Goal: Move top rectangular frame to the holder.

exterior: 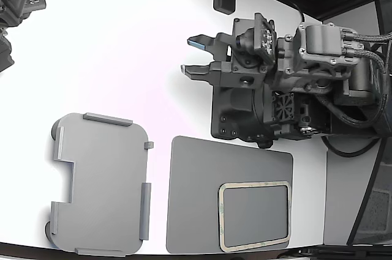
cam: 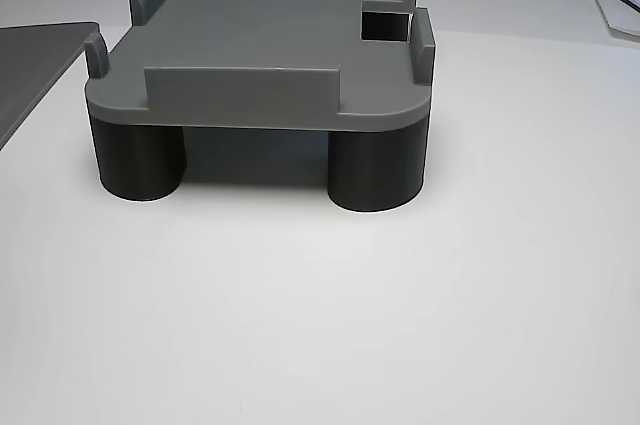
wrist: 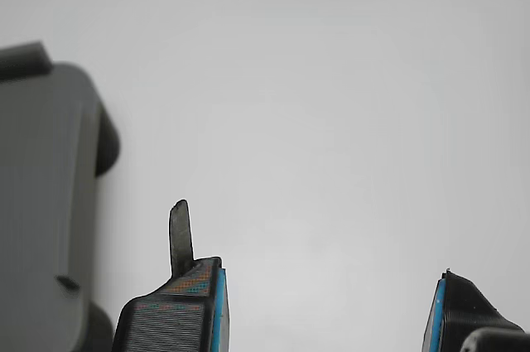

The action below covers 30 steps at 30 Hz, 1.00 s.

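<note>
Closest to the wrist camera are the gripper's (wrist: pixel 327 306) own two fingertips (wrist: pixel 178 311), dark with blue pads, standing wide apart with only bare white table (wrist: pixel 315 137) between them; they hold nothing. One corner of the grey tray (wrist: pixel 45 203) shows off to one side of the fingers, clear of them.

In the exterior view the gripper (exterior: pixel 197 57) hangs over open table (exterior: pixel 122 46), jaws spread and pointing toward the exterior view's left. The tray (exterior: pixel 101 183) sits below and ahead of the fingertips in that picture, well apart from them, its raised tabs along the edges and a stepped notch on one side (its round dark feet show best in the other view (cam: pixel 260 45)). The frame (exterior: pixel 255 215), pale and thin with rounded corners, lies flat on the dark mat (exterior: pixel 196 193), back beneath the arm's body rather than under the fingers. The mat lies just beside the tray, not touching it.
</note>
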Available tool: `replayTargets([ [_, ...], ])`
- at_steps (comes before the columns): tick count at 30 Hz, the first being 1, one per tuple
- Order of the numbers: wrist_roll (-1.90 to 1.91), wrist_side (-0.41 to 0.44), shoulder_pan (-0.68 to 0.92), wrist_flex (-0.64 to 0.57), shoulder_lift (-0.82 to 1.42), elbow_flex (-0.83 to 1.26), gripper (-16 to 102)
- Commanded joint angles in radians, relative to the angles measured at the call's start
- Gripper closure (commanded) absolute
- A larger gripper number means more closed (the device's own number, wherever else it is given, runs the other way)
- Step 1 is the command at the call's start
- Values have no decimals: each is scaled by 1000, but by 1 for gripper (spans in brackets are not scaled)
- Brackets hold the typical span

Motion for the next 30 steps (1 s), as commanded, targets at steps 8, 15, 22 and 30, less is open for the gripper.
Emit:
replayTargets([
  [8, 26, 57, 164, 106, -353, -403, -14],
  [15, 167, 173, 379, 296, -554, -597, -14],
  [22, 391, 199, 597, 403, -698, -666, -14],
  [30, 709, 245, 868, 528, -876, -792, -14],
])
